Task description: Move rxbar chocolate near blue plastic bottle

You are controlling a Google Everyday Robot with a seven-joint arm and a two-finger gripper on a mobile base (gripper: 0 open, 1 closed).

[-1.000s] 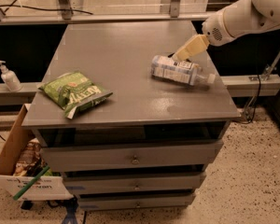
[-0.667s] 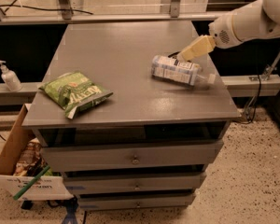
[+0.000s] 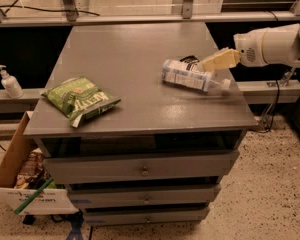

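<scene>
Camera view: a grey tabletop (image 3: 125,44) seen from the front and above, with three drawers (image 3: 142,167) below it. The robot's white arm (image 3: 275,44) reaches in from the right edge of the picture and ends in a pale yellow tool (image 3: 205,65) that points left and slightly down, over the right part of the tabletop. Whether the tool is wide or narrow cannot be told, but it holds nothing.

The blue plastic bottle (image 3: 186,75) lies on its side on the right half of the tabletop, cap toward the right. The tool's tip is just above the bottle's upper side, near its cap end.

The rxbar chocolate (image 3: 190,59) shows only as a small dark piece behind the bottle, touching or almost touching it. It lies just to the left of the tool's tip.

A green chip bag (image 3: 82,100) lies near the front left corner, well apart from the bottle. A white pump bottle (image 3: 9,82) stands on a ledge to the left of the tabletop. An open cardboard box (image 3: 12,159) sits on the floor at lower left.
</scene>
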